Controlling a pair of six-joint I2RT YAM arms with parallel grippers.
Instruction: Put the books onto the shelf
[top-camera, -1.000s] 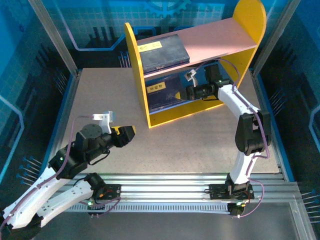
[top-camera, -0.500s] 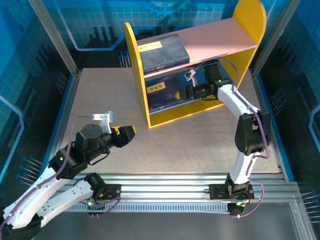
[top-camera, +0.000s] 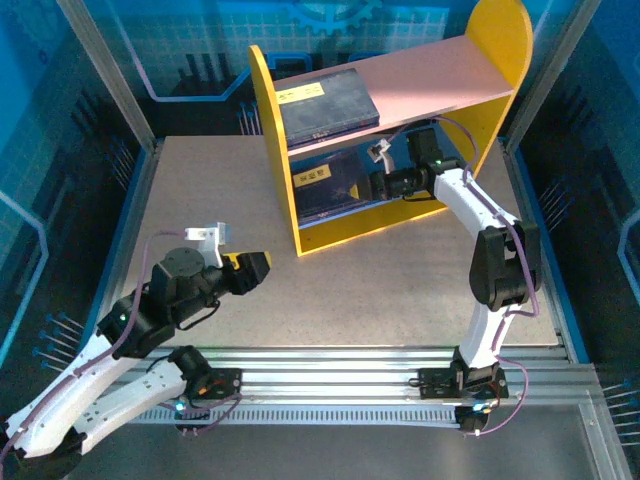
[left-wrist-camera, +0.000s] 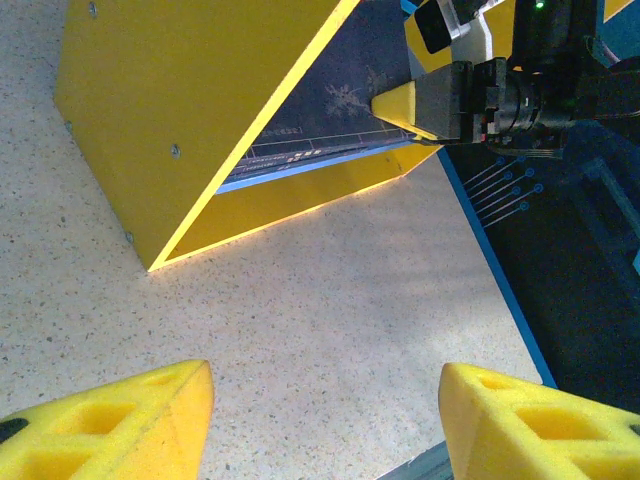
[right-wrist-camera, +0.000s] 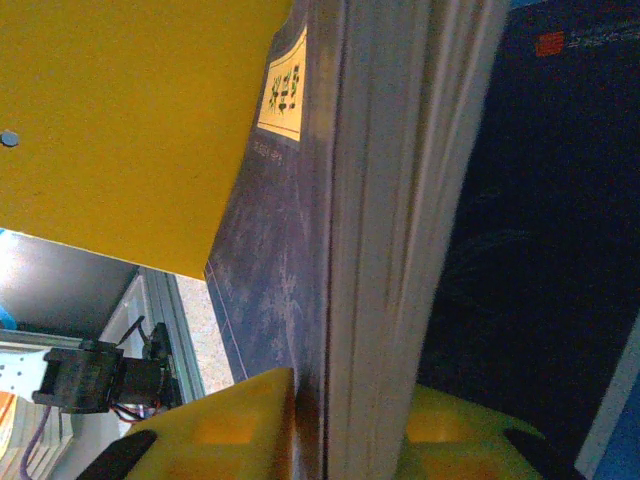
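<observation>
— Top view?
— The lower book (top-camera: 325, 190) lies flat in the bottom tier of the shelf (top-camera: 500, 45), toward its left side. An upper book (top-camera: 325, 100) rests on the pink board (top-camera: 430, 80). The right gripper (top-camera: 378, 185) sits at the lower book's right end.
— Left wrist?
— There the left gripper (left-wrist-camera: 325, 400) is wide, empty, well in front of the shelf.
— Right wrist?
— Narrow fingers (right-wrist-camera: 230, 430) flank the book's edge; gripping or not, can't tell. It stretches away leftward, so back out rightward.

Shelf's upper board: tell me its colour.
The upper board is pink, clearest from the top external view.
</observation>
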